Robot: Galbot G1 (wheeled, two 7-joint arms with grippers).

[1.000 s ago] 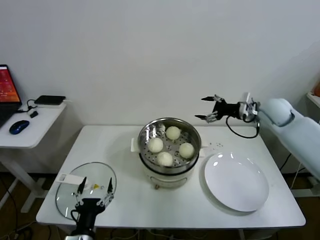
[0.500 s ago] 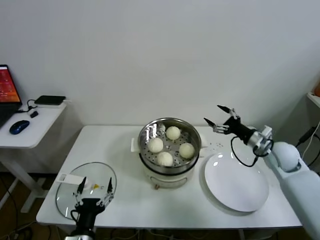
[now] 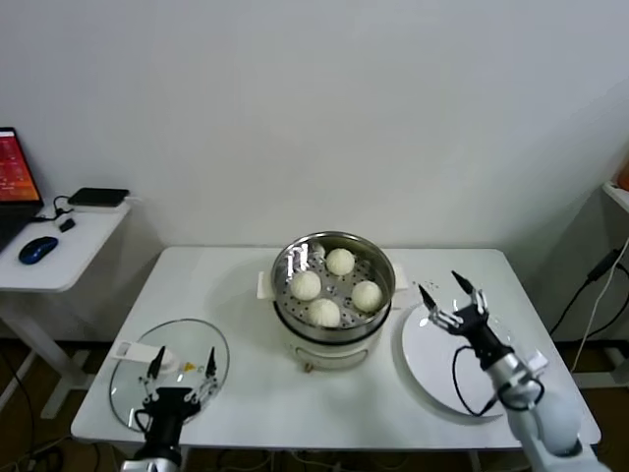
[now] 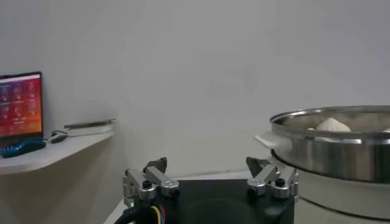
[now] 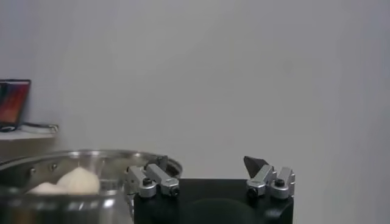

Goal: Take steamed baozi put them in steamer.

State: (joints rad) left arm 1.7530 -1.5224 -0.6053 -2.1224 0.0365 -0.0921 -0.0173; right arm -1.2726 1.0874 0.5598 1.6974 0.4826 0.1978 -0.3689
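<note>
Four baozi (image 3: 340, 262) sat in the steamer (image 3: 333, 295). The right gripper (image 3: 452, 299) hovered wide and empty over the plate (image 3: 442, 379); the left gripper (image 3: 183, 365) hung wide at the surface's (image 3: 246, 295) front-left corner.

Four smooth, off-white buns (image 3: 334, 286) sit apart on the perforated floor of the steamer (image 3: 378, 310), a shiny round steel basket upright on a cream pot base. It stands near the right end effector (image 3: 448, 298), on that end effector's left.

Bright, even indoor light; soft shadows; glare on steamer (image 3: 332, 258) rim; wrist views slightly soft
</note>
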